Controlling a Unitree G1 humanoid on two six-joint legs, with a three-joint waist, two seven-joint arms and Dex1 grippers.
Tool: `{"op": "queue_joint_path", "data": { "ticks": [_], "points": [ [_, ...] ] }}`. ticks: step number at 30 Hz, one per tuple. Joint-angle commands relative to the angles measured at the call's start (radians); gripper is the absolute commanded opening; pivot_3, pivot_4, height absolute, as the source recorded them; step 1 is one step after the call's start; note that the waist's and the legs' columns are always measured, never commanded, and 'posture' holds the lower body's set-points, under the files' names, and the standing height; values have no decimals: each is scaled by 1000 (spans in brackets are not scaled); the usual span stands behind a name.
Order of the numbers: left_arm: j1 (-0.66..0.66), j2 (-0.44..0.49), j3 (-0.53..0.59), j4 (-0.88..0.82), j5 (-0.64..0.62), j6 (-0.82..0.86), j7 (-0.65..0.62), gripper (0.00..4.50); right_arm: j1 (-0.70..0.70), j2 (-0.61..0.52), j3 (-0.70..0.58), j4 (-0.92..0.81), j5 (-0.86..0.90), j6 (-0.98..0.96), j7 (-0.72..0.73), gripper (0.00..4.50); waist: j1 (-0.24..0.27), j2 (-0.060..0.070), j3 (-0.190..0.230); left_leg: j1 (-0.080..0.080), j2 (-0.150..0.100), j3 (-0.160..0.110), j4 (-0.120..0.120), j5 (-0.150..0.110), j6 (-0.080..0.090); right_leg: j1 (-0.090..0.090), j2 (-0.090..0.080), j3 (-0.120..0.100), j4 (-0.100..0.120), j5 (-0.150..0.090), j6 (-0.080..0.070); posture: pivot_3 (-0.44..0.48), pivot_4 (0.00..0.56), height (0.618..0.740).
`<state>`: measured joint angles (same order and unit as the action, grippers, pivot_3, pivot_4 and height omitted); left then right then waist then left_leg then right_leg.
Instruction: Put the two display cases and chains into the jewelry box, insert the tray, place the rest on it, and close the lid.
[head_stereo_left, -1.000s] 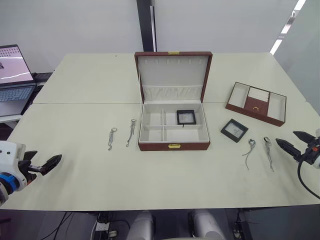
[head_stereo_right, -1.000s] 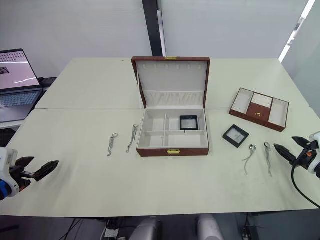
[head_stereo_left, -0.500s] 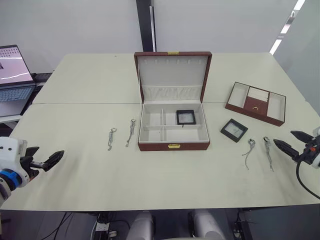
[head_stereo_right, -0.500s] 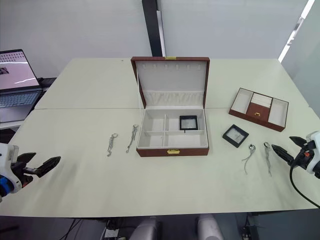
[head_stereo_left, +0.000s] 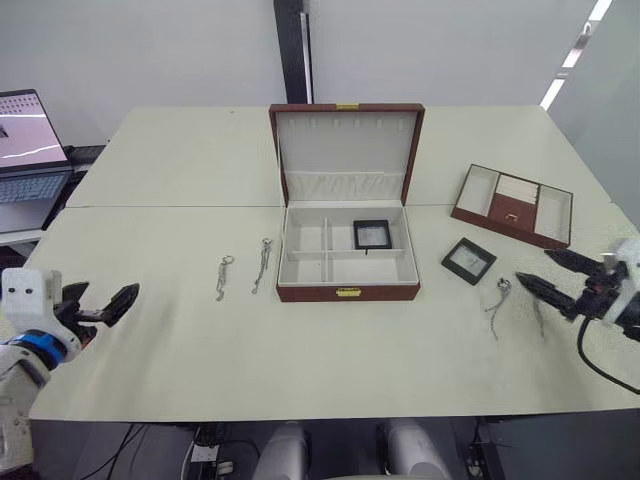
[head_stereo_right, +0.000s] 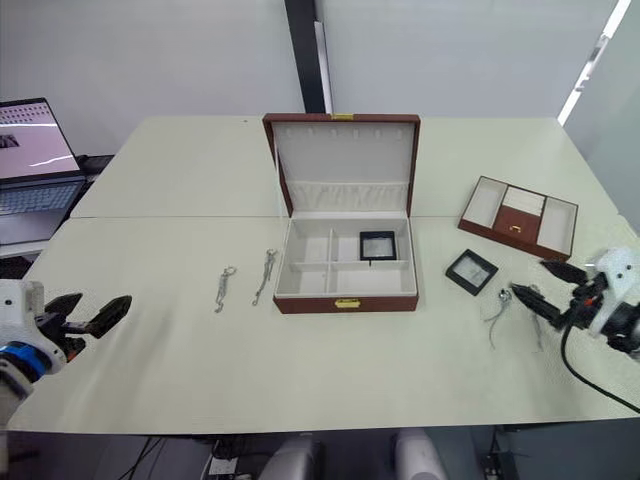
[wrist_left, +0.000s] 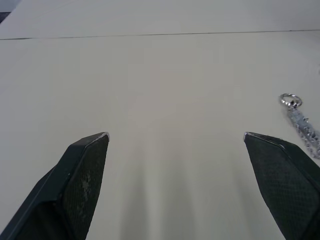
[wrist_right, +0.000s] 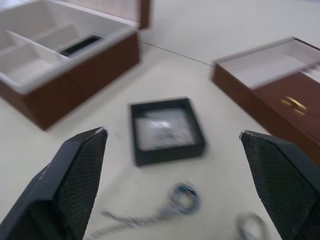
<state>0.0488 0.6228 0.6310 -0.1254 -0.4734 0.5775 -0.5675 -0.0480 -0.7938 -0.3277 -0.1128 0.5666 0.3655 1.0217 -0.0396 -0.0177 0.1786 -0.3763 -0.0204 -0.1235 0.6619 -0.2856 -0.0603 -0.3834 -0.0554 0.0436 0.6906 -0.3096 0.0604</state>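
Progress is early by my read: one item of the lot is boxed, everything else is still out on the table.

Nearest me, my left gripper (head_stereo_left: 118, 300) hangs low over bare cream tabletop (head_stereo_left: 180, 360) with its fingers spread wide, holding nothing. My right gripper (head_stereo_right: 548, 288) is likewise wide open and empty, aimed at the right-hand pair of silver chains.

Next out: two silver chains with ring ends (head_stereo_left: 243, 270) lie side by side just left of the box, not touching it. Two more silver chains (head_stereo_right: 497, 305) lie to the right, between my right gripper and the box (one sits partly under my fingers in the head views). Just beyond those, the loose black square display case with a clear window (wrist_right: 167, 129) lies flat on the table, near the box's right side but apart from it.

Then the brown wooden jewelry box with white lining (head_stereo_left: 346, 292), lid standing open. The other black display case (head_stereo_left: 372, 234) is already in its back right compartment; the other compartments are bare.

Farthest right, the brown three-compartment insert tray (head_stereo_left: 512, 205) sits on the table, well apart from the box.

Left: second case, chains, tray in, whatever remains on the tray, lid shut.
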Motion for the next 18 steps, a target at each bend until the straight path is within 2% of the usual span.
{"op": "queue_joint_path", "data": {
  "ticks": [1,8,18],
  "points": [
    [-35,-51,-64,-69,-5,-3,62,4479,-29,14,80,-212,69,67,-5,4500,3,0,0,0,0,0,0,0,0,0,0,-1,-1,0,0,0,150,740],
    [-85,-176,-208,-98,40,-34,163,4479,-160,40,215,-347,104,158,-42,4500,10,-1,0,-2,-2,-3,0,0,0,0,0,-2,-2,1,1,0,150,740],
    [-173,-271,-327,-31,129,-95,279,4479,-258,95,316,-331,62,175,-97,4500,10,-1,0,-3,-2,-5,0,0,0,0,1,-3,-3,1,0,0,150,740]
  ]
}}
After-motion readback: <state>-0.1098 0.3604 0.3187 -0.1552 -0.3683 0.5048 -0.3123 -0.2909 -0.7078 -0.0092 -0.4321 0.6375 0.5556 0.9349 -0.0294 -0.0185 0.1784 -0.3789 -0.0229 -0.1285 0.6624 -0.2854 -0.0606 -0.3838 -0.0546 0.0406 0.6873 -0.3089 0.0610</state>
